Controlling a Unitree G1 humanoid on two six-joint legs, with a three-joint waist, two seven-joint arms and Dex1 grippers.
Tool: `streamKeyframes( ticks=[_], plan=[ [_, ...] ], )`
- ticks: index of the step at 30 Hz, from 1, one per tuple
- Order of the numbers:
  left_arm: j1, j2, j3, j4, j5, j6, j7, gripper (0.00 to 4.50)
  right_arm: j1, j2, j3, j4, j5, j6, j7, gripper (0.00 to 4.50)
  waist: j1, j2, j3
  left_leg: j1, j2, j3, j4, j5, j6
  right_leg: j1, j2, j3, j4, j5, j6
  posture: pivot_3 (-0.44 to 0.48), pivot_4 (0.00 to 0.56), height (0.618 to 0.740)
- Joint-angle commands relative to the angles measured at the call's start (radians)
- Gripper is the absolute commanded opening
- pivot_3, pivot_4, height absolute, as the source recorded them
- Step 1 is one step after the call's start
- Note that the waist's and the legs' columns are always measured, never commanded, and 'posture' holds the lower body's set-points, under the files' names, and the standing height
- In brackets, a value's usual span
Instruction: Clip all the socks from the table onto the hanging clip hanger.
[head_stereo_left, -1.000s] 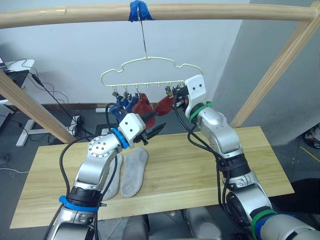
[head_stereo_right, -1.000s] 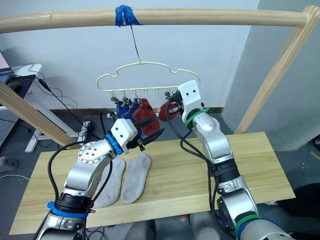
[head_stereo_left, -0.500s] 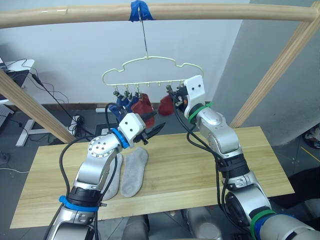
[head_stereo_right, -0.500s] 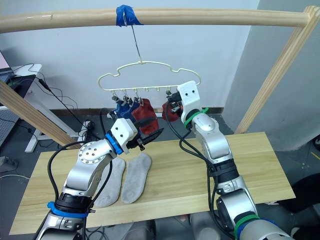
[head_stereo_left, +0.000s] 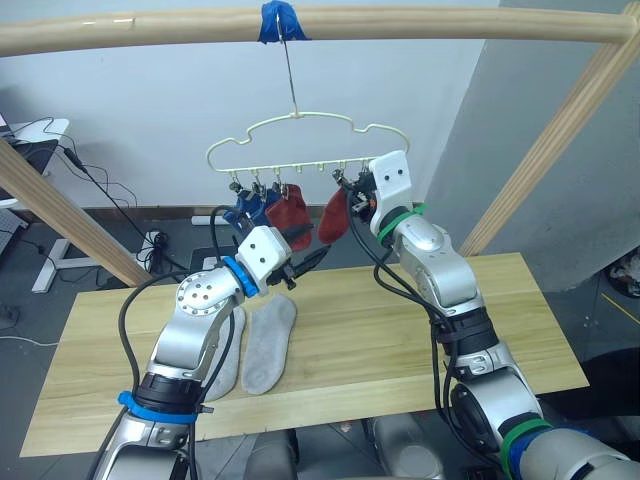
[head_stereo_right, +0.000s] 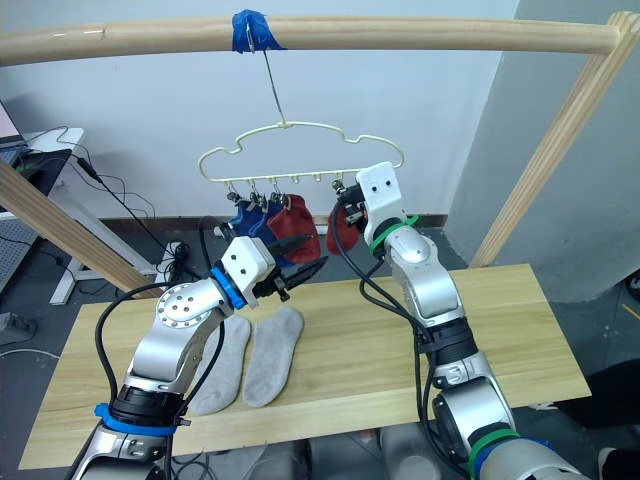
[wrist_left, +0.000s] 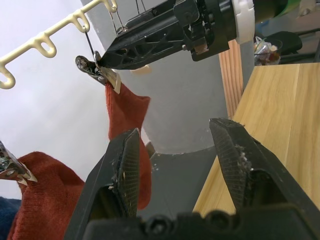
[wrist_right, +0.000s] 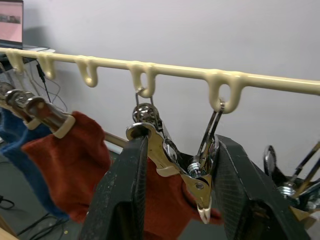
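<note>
We judged the fourth sock's clipping nearly complete: two grey socks (head_stereo_left: 255, 340) lay on the table (head_stereo_left: 400, 330); blue and rust pairs hung from the clip hanger (head_stereo_left: 300, 150). Next move, in our judgement: fetch a grey sock. Left gripper (wrist_left: 175, 160) stood part open, empty. Right gripper (wrist_right: 175, 175) straddled a metal clip (wrist_right: 165, 155), apart (clamping undetermined). The right wrist view showed that clip biting the second rust sock (wrist_right: 170, 207).
</note>
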Motion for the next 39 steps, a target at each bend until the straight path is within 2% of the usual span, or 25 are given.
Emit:
streamKeyframes(
  ticks=[1,10,17,23,29,39],
  plan=[
    [-0.002,0.002,0.004,-0.04,0.001,-0.012,-0.001,2.47,-0.028,0.013,-0.024,-0.032,0.001,-0.001,-0.029,1.86,0.0,0.0,0.0,0.0,0.0,0.0,0.0,0.0,0.0,0.0,0.0,0.0,0.0,0.0,0.0,-0.156,0.163,0.73],
    [0.006,0.002,0.006,-0.049,-0.004,-0.007,-0.001,2.47,0.033,0.0,-0.033,-0.172,0.015,0.112,-0.038,1.86,0.001,0.0,0.0,0.0,0.0,0.0,0.0,0.0,0.0,0.0,0.0,0.0,-0.001,0.0,0.0,-0.163,0.17,0.73],
    [-0.001,-0.004,0.034,-0.046,-0.053,0.01,-0.007,2.47,0.119,-0.1,0.034,-0.358,0.017,0.205,0.069,1.86,0.001,0.0,0.0,-0.001,0.0,0.0,-0.001,0.0,0.0,0.0,0.0,0.0,-0.003,0.0,0.0,-0.169,0.175,0.73],
    [-0.045,-0.013,0.108,-0.091,-0.221,0.113,-0.028,2.47,0.17,-0.196,0.061,-0.475,0.027,0.223,0.153,1.86,0.001,0.0,0.0,-0.001,0.0,0.0,-0.001,0.0,0.0,0.0,0.0,0.0,-0.004,-0.001,0.002,-0.176,0.18,0.73],
    [-0.088,-0.003,0.141,-0.106,-0.277,0.155,-0.035,2.47,0.185,-0.196,0.043,-0.49,0.045,0.206,0.16,1.86,0.001,0.0,0.0,-0.001,0.0,0.0,-0.001,0.0,0.0,0.001,0.001,0.0,-0.007,-0.001,0.002,-0.179,0.189,0.73],
    [-0.141,0.065,0.141,-0.082,-0.29,0.188,-0.11,2.47,0.121,-0.109,-0.002,-0.406,0.058,0.262,0.089,1.86,0.001,0.001,0.004,-0.001,0.001,0.001,-0.002,0.0,0.0,0.001,0.001,0.001,-0.009,-0.001,0.002,-0.177,0.227,0.73]
  ],
)
